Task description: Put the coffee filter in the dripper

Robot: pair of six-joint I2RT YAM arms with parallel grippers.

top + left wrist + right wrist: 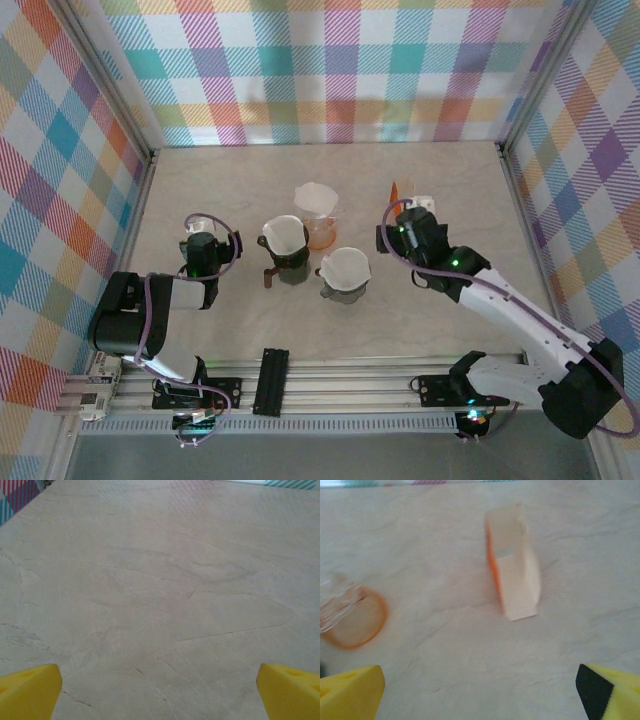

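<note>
Three drippers stand mid-table, each with a white paper filter in it: a clear orange dripper (pixel 320 232), a dark one (pixel 286 262) and a grey one (pixel 344 281). The orange dripper's base (pixel 355 620) shows at the left of the right wrist view. A white folded paper piece with an orange side (pixel 514 565) stands upright on the table, just beyond my right gripper (pixel 480 695), which is open and empty. It also shows in the upper middle of the right wrist view. My left gripper (pixel 160 695) is open over bare table, left of the dark dripper.
Plaid walls (pixel 330 70) close in the marble-look table (pixel 240 180) on three sides. A black rail and both arm bases (pixel 270 380) run along the near edge.
</note>
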